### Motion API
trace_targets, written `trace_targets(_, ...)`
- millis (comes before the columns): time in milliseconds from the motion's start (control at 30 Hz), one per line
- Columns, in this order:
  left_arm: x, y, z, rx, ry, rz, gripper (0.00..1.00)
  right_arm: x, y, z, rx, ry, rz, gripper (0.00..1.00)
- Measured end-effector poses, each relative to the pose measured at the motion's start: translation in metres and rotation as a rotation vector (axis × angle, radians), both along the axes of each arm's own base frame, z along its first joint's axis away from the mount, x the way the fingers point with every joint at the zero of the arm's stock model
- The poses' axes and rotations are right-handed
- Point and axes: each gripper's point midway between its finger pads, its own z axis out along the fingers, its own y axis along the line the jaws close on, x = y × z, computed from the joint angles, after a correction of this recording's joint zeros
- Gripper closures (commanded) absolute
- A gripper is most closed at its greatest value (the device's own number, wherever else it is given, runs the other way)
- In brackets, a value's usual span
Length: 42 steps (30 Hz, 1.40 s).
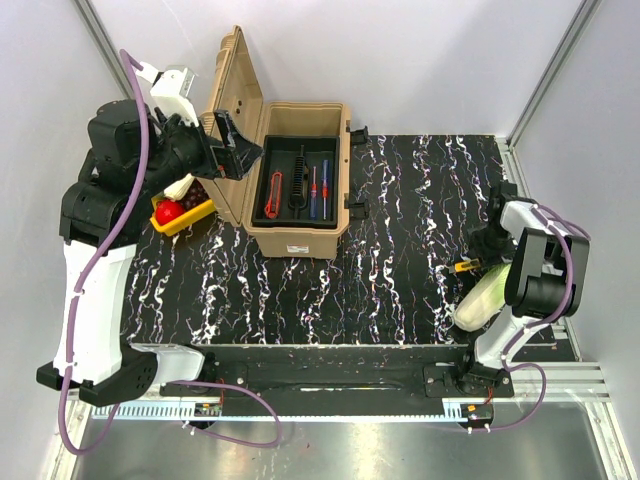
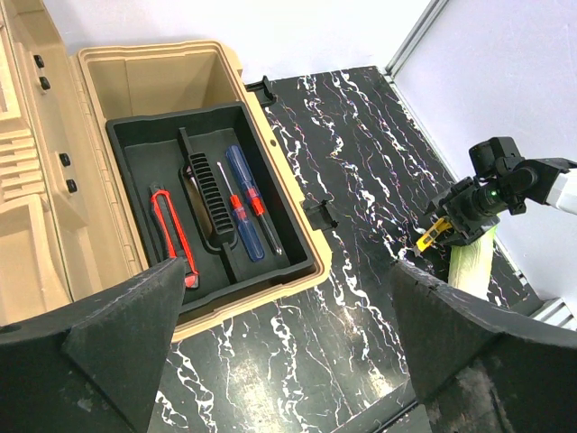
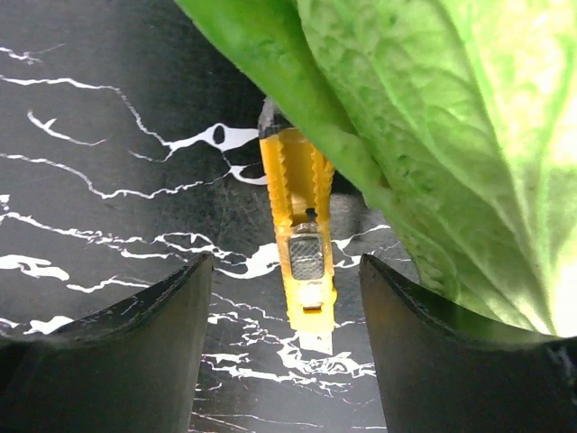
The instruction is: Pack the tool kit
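While the left claw (image 1: 232, 148) hung spread wide beside the raised lid (image 1: 232, 90), I counted one tan toolbox (image 1: 297, 240) standing open at the bench's (image 1: 400, 250) back left. Its black tray (image 2: 135, 144) held four tools: one red cutter (image 2: 171, 234), one black tool (image 2: 212, 203) and two screwdrivers (image 2: 242, 176). Bare bench ran rightward to one yellow cutter (image 3: 302, 225) near the right edge, its tip under one green leaf (image 3: 433, 135). The right claw (image 3: 287, 271) straddled it, jaws wide, not touching.

Lighting is bright, diffuse and even; shadows are soft. The green leaf (image 3: 451, 135) overexposes at upper right; near fingers (image 3: 108, 361) are defocused.
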Motion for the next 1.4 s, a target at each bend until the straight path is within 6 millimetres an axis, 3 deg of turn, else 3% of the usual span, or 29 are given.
trace_targets(233,0.0,0.0,0.0,0.0,-0.002,0.0,0.01,0.0,0.001,-0.014,0.011,0.031,-0.023,0.41)
trace_targets(567,0.002,0.002,0.0,0.003,-0.002,0.014,0.01,-0.001,-0.002,-0.016,-0.028,0.043,-0.021,0.88)
trace_targets(733,0.002,0.002,0.0,0.003,-0.002,0.014,0.01,0.006,0.003,-0.014,-0.089,0.04,0.069,0.97)
trace_targets(867,0.002,0.002,0.0,0.003,-0.002,0.014,0.01,0.026,0.022,-0.002,-0.13,-0.002,0.196,1.0)
trace_targets(1000,0.002,0.002,0.0,0.003,-0.002,0.014,0.01,0.053,0.042,0.027,-0.158,-0.101,0.303,1.0)
trace_targets(1167,0.002,0.002,0.0,0.003,-0.002,0.014,0.01,0.09,0.081,0.085,-0.156,-0.31,0.443,1.0)
trace_targets(1300,0.002,0.002,0.0,0.003,-0.002,0.014,0.01,0.117,0.134,0.142,-0.125,-0.524,0.614,1.0)
trace_targets(1400,0.002,0.002,0.0,0.002,-0.002,0.013,0.01,0.133,0.191,0.19,-0.089,-0.692,0.772,1.0)
